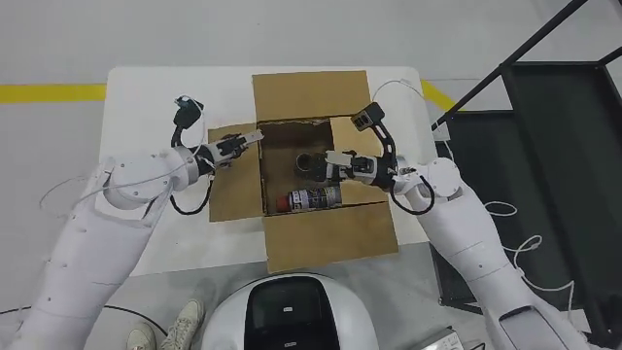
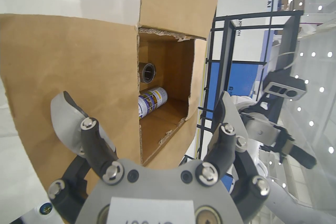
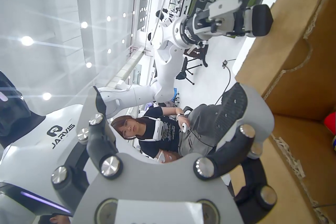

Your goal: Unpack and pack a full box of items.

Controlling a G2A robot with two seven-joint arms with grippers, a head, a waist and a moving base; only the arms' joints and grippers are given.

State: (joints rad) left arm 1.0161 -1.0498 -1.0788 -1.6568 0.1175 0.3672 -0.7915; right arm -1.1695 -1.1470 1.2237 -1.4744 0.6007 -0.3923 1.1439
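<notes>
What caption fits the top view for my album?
Open left end effector and open right end effector hover at a cardboard box holding a can and a cylinder.

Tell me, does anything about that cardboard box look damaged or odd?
Yes, slightly. The cardboard box has ragged, torn edges where its flaps fold at the opening's corners, exposing the corrugation. Inside, a labelled can lies on its side rather than standing.

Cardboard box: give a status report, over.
Left gripper open, over a side flap. Right gripper open, at opening's edge. Cardboard box open; labelled can, linear bearing inside.
</notes>
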